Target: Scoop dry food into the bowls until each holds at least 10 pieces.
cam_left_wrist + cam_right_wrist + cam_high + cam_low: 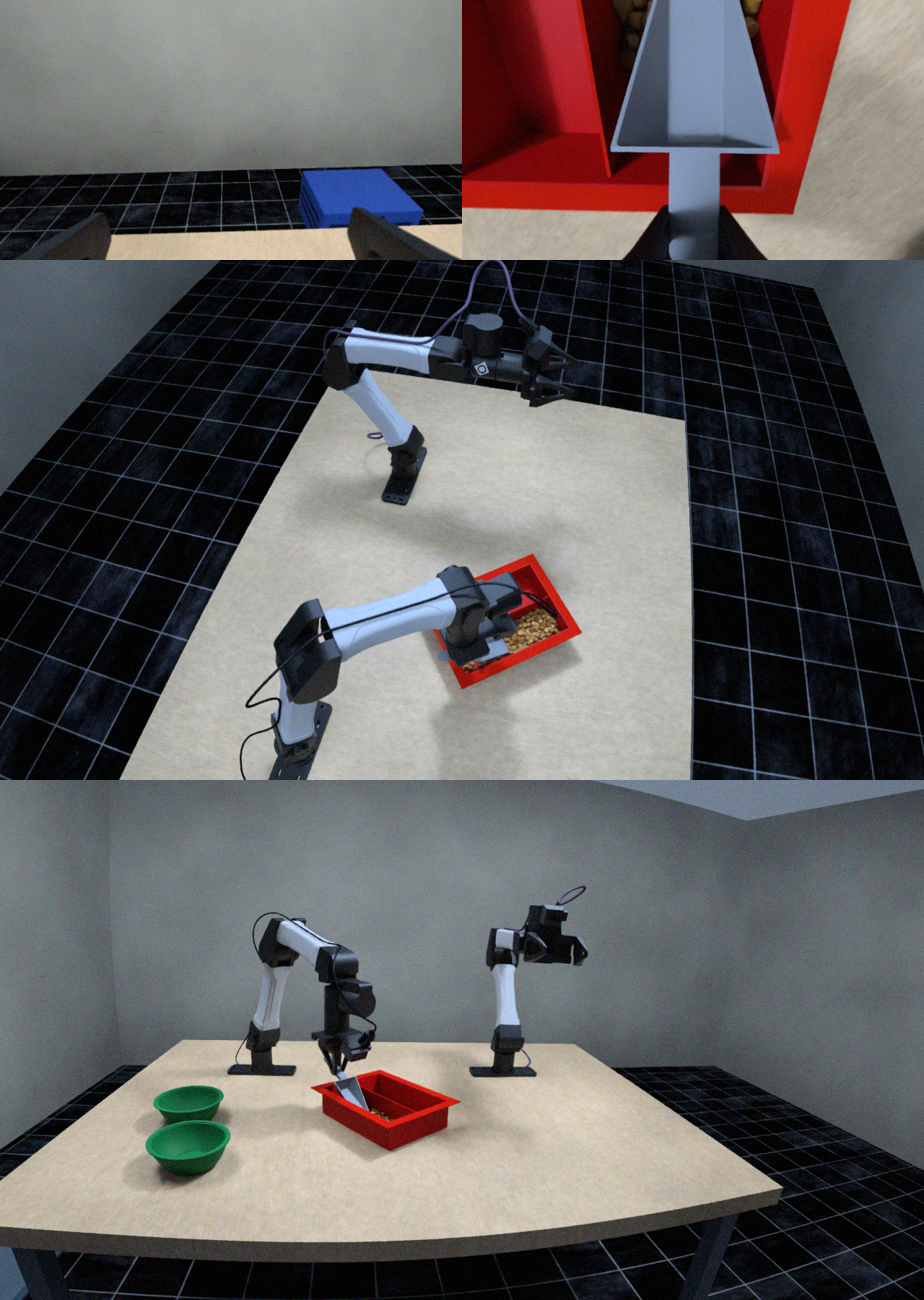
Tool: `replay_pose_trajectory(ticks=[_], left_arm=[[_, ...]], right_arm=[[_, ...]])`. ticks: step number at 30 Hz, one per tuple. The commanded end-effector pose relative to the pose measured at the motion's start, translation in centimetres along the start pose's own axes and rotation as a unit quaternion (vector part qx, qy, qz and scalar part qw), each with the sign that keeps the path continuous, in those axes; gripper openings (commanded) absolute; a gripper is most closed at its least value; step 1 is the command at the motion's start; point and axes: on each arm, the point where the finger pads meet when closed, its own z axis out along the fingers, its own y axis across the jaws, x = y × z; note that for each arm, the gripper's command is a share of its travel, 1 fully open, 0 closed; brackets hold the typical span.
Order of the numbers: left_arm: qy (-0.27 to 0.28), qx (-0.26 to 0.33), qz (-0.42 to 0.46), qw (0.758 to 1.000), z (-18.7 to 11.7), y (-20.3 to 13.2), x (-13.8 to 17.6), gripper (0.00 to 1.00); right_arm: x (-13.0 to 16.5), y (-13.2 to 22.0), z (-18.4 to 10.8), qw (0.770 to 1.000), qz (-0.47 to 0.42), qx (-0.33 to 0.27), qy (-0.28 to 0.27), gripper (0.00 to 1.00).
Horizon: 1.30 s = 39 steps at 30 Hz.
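Bowls: the far bowl (pixel 188 1103) and near bowl (pixel 188 1148) stand upright at the left of the counter (pixel 613 505) (pixel 491 1181) (pixel 231 245) (pixel 877 108); no food shows in either.
Right end effector: just right of the bowls, your right end effector (pixel 468 651) (pixel 338 1069) (pixel 693 216) is grasping the scoop (pixel 497 648) (pixel 351 1093) (pixel 696 72) by its handle, mouth tipped down into the box (pixel 548 646) (pixel 362 1122) (pixel 808 90).
Scoop load: you see no pieces in the visible part of the pan; its lip is out of the wrist view.
Food: it lies in the box's near compartment, heaped towards the right. Whether the lip touches it, you cannot tell.
Push: ease the lip low into the heap and drive right, along the divider (pixel 388 1105) (pixel 593 87). The pan nearly fills the lane, so keep it centred or you may shove the box.
Lift: level the pan while it is in the food, then raise it straight; a steep pan would likely shed pieces. Keep the fingers out of the heap, and pause above the box for loose bits to drop.
Left end effector: far right, released, holding nothing; keep it parked (pixel 573 377) (pixel 559 953) (pixel 228 214).
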Motion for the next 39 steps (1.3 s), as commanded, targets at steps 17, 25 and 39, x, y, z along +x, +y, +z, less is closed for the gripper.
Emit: replay_pose_trajectory(ticks=[17,25,39], left_arm=[[-0.012,0.000,0.000,1.000,-0.3,0.0,-1.0,1.00],[-0.012,0.000,0.000,1.000,-0.3,0.0,-1.0,0.27],[-0.012,0.000,0.000,1.000,-0.3,0.0,-1.0,0.27]], right_arm=[[-2.6,-0.4,0.7,1.000,0.001,0.005,-0.011,0.00],[-2.4,-0.3,-1.1,1.000,0.003,-0.001,-0.026,0.00],[-2.6,-0.3,-1.2,1.000,0.003,-0.001,-0.030,0.00]])
